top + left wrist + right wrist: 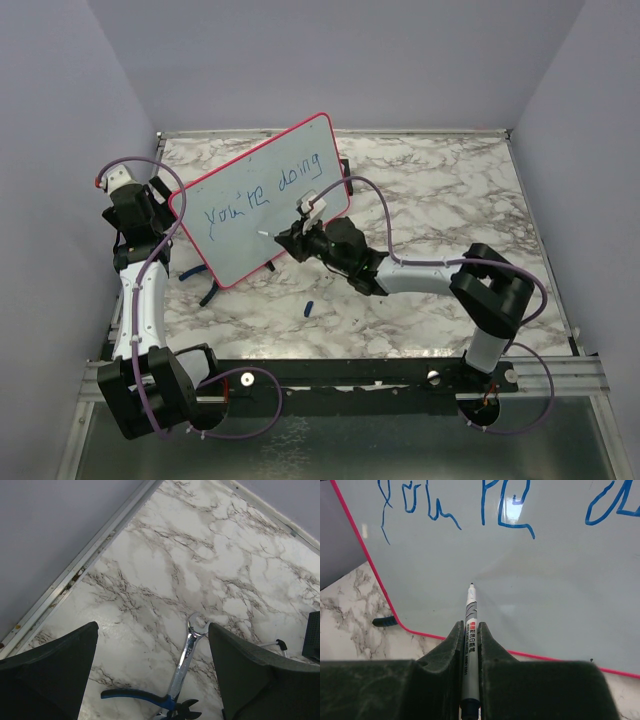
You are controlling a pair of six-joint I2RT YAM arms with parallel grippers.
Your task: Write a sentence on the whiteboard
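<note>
The whiteboard [240,240], pale with a red-pink frame, stands tilted at the table's left centre. The sentence [255,195] reads "you're doing" in blue on one line. Its letters show along the top of the right wrist view [435,510]. My right gripper [290,238] is shut on a white marker [471,615]. The marker's tip sits at the board surface [560,580] below the written line. My left gripper [160,215] is by the board's left edge. Its jaws [152,630] are open and empty above the marble table.
A steel wrench [186,655] and blue-handled pliers [135,696] lie on the table below the left gripper. A small blue cap [309,306] lies in front of the board. Purple walls enclose the table on three sides.
</note>
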